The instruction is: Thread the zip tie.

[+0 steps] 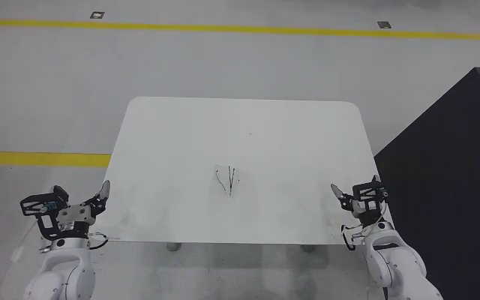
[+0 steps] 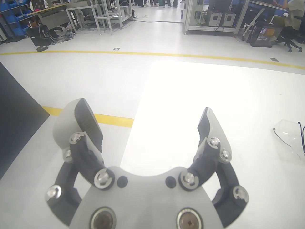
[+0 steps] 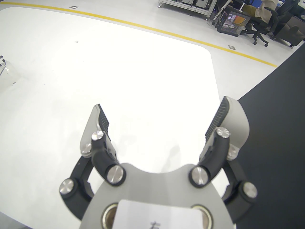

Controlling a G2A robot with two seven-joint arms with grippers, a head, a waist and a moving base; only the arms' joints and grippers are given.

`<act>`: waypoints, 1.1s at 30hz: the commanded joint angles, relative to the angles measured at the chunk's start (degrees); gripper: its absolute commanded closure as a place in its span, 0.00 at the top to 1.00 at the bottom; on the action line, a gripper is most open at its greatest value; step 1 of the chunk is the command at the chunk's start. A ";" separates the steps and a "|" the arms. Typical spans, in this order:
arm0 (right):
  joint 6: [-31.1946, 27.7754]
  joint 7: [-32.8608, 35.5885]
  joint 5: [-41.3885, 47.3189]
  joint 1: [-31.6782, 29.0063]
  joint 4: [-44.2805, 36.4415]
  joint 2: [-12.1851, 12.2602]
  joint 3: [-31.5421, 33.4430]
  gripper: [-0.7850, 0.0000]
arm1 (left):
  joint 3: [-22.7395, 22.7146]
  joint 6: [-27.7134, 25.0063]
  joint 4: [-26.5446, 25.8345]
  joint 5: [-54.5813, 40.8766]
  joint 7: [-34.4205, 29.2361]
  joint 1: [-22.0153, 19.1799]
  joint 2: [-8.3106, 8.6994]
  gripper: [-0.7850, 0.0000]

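Thin black zip ties [image 1: 229, 180] lie on a small clear sheet [image 1: 223, 175] near the middle of the white table [image 1: 247, 135], toward its front. The sheet [image 2: 289, 134] with the ties [image 2: 303, 135] also shows in the left wrist view, and its corner [image 3: 9, 72] in the right wrist view. My left gripper [image 1: 82, 199] [image 2: 145, 120] stands open with nothing in it, just off the table's front left corner. My right gripper [image 1: 358, 193] [image 3: 162, 117] is open too, holding nothing, over the table's front right corner. Both are far from the ties.
A black panel [image 1: 442, 172] stands close along the table's right side. Yellow floor lines [image 1: 240, 30] run behind and to the left of the table. Workbenches and racks [image 2: 214, 8] stand far back in the room.
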 commanded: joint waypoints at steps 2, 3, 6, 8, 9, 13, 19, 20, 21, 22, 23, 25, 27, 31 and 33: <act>0.00 0.00 0.00 0.00 0.00 0.00 0.00 1.00 | 0.00 0.00 0.00 0.00 0.00 0.00 0.00 1.00; 0.00 0.00 0.00 0.00 0.00 0.00 0.00 1.00 | 0.00 0.00 0.00 0.00 0.00 0.00 0.00 1.00; -2.41 1.81 3.41 -0.04 0.41 0.04 0.92 1.00 | 0.00 0.00 0.00 0.00 0.00 0.00 0.00 1.00; -7.09 6.03 5.83 -0.17 -1.35 0.37 2.58 1.00 | 0.00 0.00 0.00 0.00 0.00 0.00 0.00 1.00; -9.40 8.69 8.39 -0.24 -2.97 0.44 2.90 1.00 | 0.00 0.00 0.00 0.00 0.00 0.00 0.00 1.00; -14.92 25.38 17.41 2.59 -10.32 0.63 0.53 1.00 | 0.00 0.00 0.00 0.00 0.00 0.00 0.00 1.00; -8.86 42.53 26.20 12.34 -15.06 0.26 -6.07 1.00 | 0.00 0.00 0.00 0.00 0.00 0.00 0.00 1.00; -6.77 45.69 29.95 14.82 -13.98 0.07 -7.08 1.00 | 0.00 0.00 0.00 0.00 0.00 0.00 0.00 1.00; -3.71 48.13 33.22 17.82 -12.27 -0.12 -7.42 1.00 | 0.00 0.00 0.00 0.00 0.00 0.00 0.00 1.00; -1.00 49.94 34.57 20.65 -10.94 -0.25 -7.79 1.00 | 0.00 0.00 0.00 0.00 0.00 0.00 0.00 1.00; 0.49 51.16 35.55 22.75 -10.20 -0.34 -8.24 1.00 | 0.00 0.00 0.00 0.00 0.00 0.00 0.00 1.00; 1.15 51.98 36.99 23.65 -9.74 -0.40 -8.39 1.00 | 0.00 0.00 0.00 0.00 0.00 0.00 0.00 1.00; 1.15 51.98 36.99 23.65 -9.74 -0.40 -8.39 1.00 | 0.00 0.00 0.00 0.00 0.00 0.00 0.00 1.00; 1.15 51.98 36.99 23.65 -9.74 -0.40 -8.39 1.00 | 0.00 0.00 0.00 0.00 0.00 0.00 0.00 1.00; 1.15 51.98 36.99 23.65 -9.74 -0.40 -8.39 1.00 | 0.00 0.00 0.00 0.00 0.00 0.00 0.00 1.00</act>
